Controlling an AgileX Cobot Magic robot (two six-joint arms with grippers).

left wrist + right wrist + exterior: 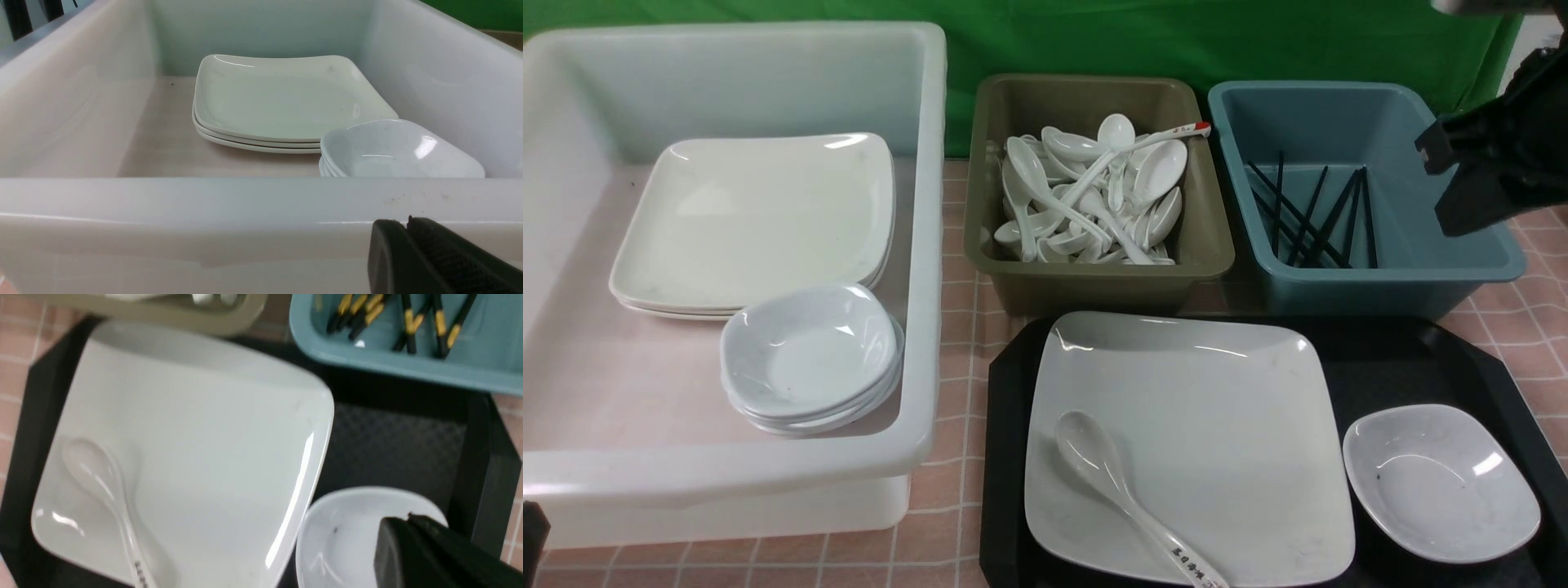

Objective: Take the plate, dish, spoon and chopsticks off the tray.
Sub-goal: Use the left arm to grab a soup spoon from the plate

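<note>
Covering the desk (956,506) is a pink tiled surface, and a green backdrop (1094,41) hangs behind it. Three containers stand on the far side:
- A white tub (727,474) on the left holds stacked square plates and stacked small dishes.
- An olive tub (1094,278) in the middle holds white spoons.
- A blue tub (1388,286) on the right holds black chopsticks (1307,216) with gold ends.

The black tray (1388,359) sits at the near right, just in front of the olive and blue tubs. The plate (1201,433) fills the tray's left part. The dish (1441,482) rests on the tray floor just right of the plate, upright.

The spoon (1127,498) lies on the plate's near left area. Its long axis runs diagonally. The bowl faces up and points to the far left. The handle end with the black characters points to the near right and reaches the plate's near rim.

The right gripper (408,517) is closed and empty. It is raised clear of the tray, and in the right wrist view its tips overlap the dish's outline. The spoon lies across the plate from it, to the left.

The left gripper (408,219) is closed and empty. It is low, just outside the white tub's near wall, well apart from the tray.
</note>
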